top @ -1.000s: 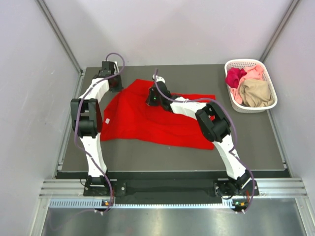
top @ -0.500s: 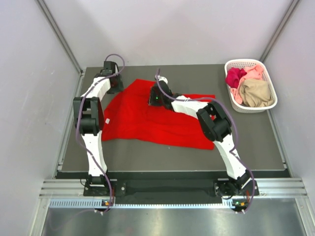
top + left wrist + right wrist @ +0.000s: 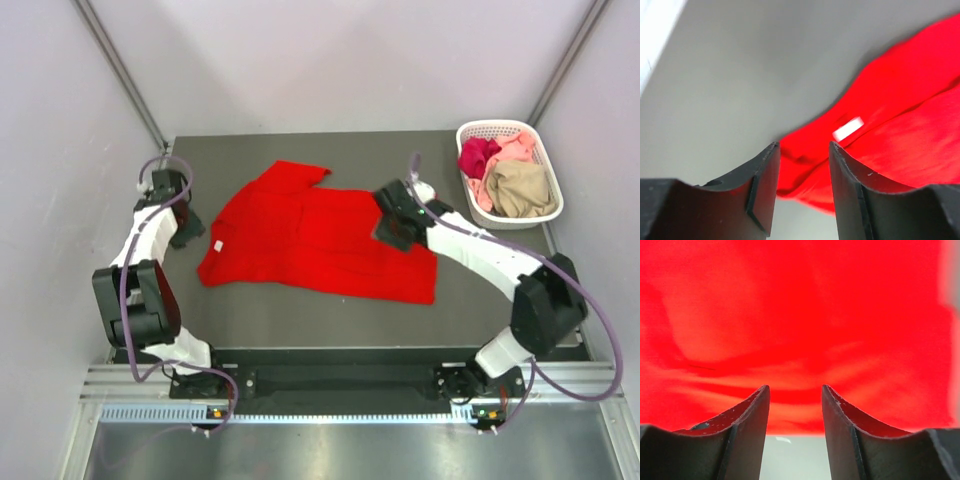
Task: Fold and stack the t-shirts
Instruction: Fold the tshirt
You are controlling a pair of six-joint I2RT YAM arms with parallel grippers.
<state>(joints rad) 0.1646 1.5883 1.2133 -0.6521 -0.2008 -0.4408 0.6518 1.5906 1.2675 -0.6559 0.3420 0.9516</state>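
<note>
A bright red t-shirt (image 3: pixel 315 232) lies spread on the dark table (image 3: pixel 300 315), with its small white neck label (image 3: pixel 218 242) near the left edge. My left gripper (image 3: pixel 187 228) hovers just left of that edge. It is open with nothing between its jaws, and the left wrist view shows the red t-shirt (image 3: pixel 900 115) and label (image 3: pixel 847 128) beyond it. My right gripper (image 3: pixel 388 228) stands open over the shirt's upper right part. The red cloth (image 3: pixel 800 315) fills the right wrist view, and nothing is held there.
At the back right stands a white lattice basket (image 3: pixel 500 125) holding magenta (image 3: pixel 478 155), pale pink (image 3: pixel 516 148) and tan (image 3: pixel 520 188) shirts. Grey walls close in the table on three sides.
Both grippers have opened and let go of the red shirt. The left arm swung out to the left, the right arm to the right. The shirt lies much as before.
</note>
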